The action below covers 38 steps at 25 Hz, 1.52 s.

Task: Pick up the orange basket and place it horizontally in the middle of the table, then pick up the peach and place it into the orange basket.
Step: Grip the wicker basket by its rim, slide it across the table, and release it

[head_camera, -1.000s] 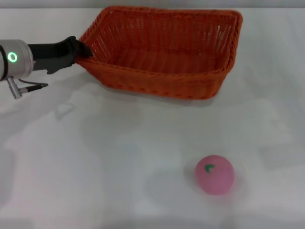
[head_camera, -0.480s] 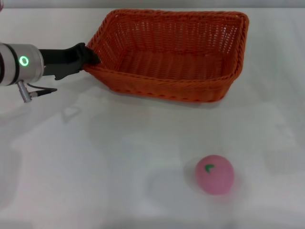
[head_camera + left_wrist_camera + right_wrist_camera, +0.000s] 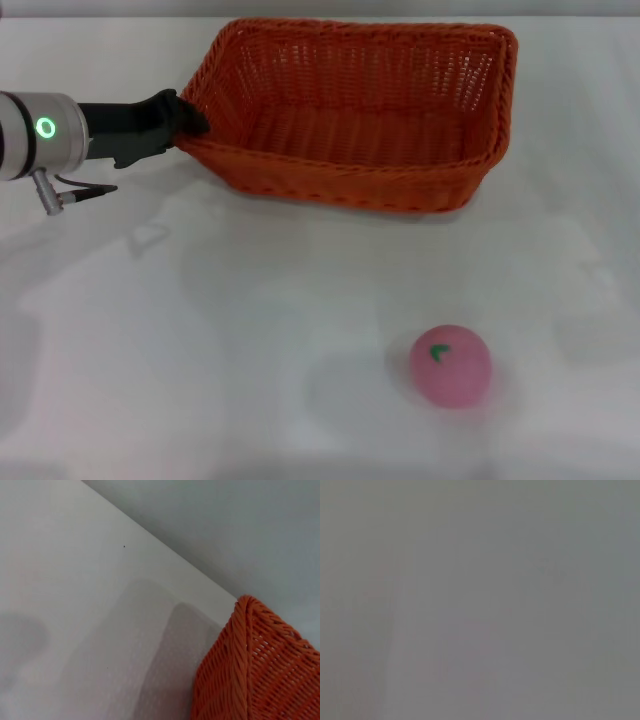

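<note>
Shifted rightward and squared up, the orange basket (image 3: pixel 355 110) sits far from the peach (image 3: pixel 450 365), left gripper (image 3: pixel 185 120) jaws clenched on its rim, so release seems next.

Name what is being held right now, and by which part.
The left gripper grips the orange basket by the rim of its left short end. The peach lies free.

- The orange basket (image 3: pixel 355 110) sits at the back of the table (image 3: pixel 200 330).
- The peach (image 3: pixel 450 365) lies near the front, to the right, well apart from it.
- The left gripper (image 3: pixel 188 120) is at the basket's left end.
</note>
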Each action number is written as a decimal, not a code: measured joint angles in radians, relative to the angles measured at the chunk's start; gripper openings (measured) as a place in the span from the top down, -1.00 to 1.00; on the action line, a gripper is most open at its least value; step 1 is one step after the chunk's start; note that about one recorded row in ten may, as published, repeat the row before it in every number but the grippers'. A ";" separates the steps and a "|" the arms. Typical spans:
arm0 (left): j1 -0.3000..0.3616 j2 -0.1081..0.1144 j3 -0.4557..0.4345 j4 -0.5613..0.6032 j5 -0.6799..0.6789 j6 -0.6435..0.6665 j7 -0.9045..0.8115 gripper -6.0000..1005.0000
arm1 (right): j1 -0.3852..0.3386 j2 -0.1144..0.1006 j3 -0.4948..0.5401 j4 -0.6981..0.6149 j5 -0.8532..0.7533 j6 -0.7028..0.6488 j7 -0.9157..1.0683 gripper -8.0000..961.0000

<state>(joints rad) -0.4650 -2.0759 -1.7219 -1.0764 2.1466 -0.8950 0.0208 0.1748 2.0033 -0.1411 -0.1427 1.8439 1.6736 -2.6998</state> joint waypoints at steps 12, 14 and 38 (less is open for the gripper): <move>0.005 0.002 -0.005 0.009 -0.069 -0.003 0.048 0.19 | -0.004 0.000 0.001 0.008 0.001 0.006 -0.001 -0.75; 0.005 0.003 -0.005 0.013 -0.078 -0.006 0.054 0.10 | -0.004 0.000 0.002 0.009 0.001 0.011 -0.002 -0.75; 0.104 0.003 -0.259 0.065 -0.348 -0.187 0.888 -0.35 | -0.010 0.003 0.001 0.037 0.000 0.045 0.000 -0.75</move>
<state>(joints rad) -0.3611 -2.0729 -1.9811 -1.0111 1.7984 -1.0821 0.9085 0.1647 2.0062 -0.1400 -0.1060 1.8436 1.7187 -2.6997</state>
